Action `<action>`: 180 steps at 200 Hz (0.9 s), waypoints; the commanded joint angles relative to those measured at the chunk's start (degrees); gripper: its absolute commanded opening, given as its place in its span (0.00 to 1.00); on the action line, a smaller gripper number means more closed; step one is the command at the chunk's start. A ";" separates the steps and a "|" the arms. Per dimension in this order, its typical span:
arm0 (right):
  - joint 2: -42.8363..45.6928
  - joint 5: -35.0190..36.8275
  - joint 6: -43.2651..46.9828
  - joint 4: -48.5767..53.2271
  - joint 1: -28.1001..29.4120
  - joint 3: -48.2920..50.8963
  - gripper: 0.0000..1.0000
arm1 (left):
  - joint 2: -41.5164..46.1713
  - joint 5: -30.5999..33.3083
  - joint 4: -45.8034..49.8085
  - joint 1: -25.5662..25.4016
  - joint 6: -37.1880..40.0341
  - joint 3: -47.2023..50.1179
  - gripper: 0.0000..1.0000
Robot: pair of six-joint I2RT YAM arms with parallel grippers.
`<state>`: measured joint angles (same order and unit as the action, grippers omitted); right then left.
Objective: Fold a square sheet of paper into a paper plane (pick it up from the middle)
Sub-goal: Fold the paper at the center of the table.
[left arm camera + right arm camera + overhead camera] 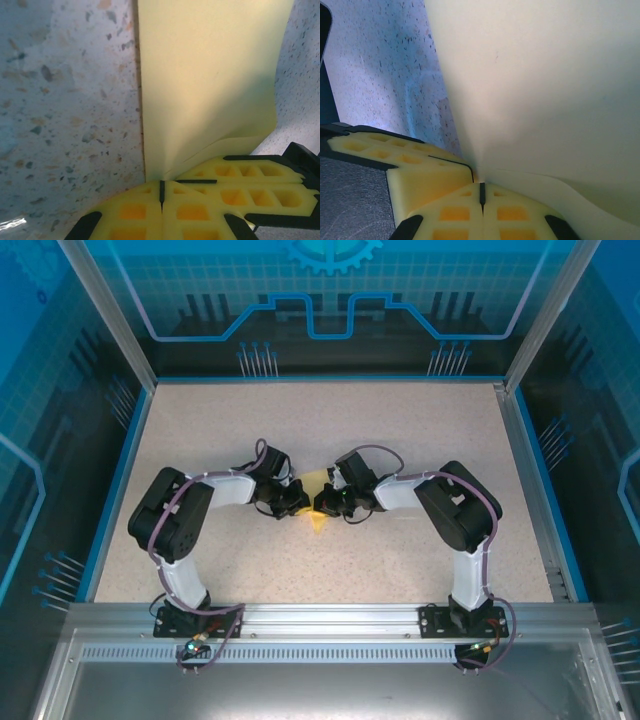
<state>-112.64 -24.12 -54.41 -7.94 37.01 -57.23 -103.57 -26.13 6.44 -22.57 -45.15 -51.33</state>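
Two black-and-white robot arms meet over the middle of the speckled beige tabletop (250,420), well apart from every edge, with the thin pale-yellow square sheet of paper (318,502) pinched between them. The left jaws are closed tight on the sheet (210,75), which rises from the pinch as a smooth panel with a soft bend near the grip. The right jaws, likewise fully closed, clamp the paper (545,90) from the opposite side. From above, a small yellow patch sits between the two wrists, one corner of it pointing towards the near edge of the tabletop. The pick-up appears done, and the sheet looks bent or doubled along a line at the grip, though whether a firm crease is set cannot be told. No pointed dart with triangular wings is to be seen, so by this judgement the work is at an early stage: the nose folds, the wing folds and the final shaping all seem left to do.
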 commanded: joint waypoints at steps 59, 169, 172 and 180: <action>-0.50 -0.86 1.08 2.09 -0.01 -0.52 0.00 | -2.07 3.06 3.33 -0.39 -0.21 -0.89 0.00; 11.39 -1.77 2.62 -4.69 -4.17 10.89 0.00 | -2.56 4.42 4.29 -0.42 0.94 0.62 0.00; 11.20 -1.87 2.50 -4.95 -4.22 11.05 0.00 | -2.45 4.43 4.29 -0.39 0.94 0.62 0.00; 10.58 -1.93 2.33 -5.47 -4.23 11.03 0.00 | -2.35 4.42 4.29 -0.42 0.93 0.62 0.00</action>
<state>-100.44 -25.12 -52.45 -11.09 33.61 -47.44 -103.83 -25.54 7.20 -22.68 -44.93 -51.72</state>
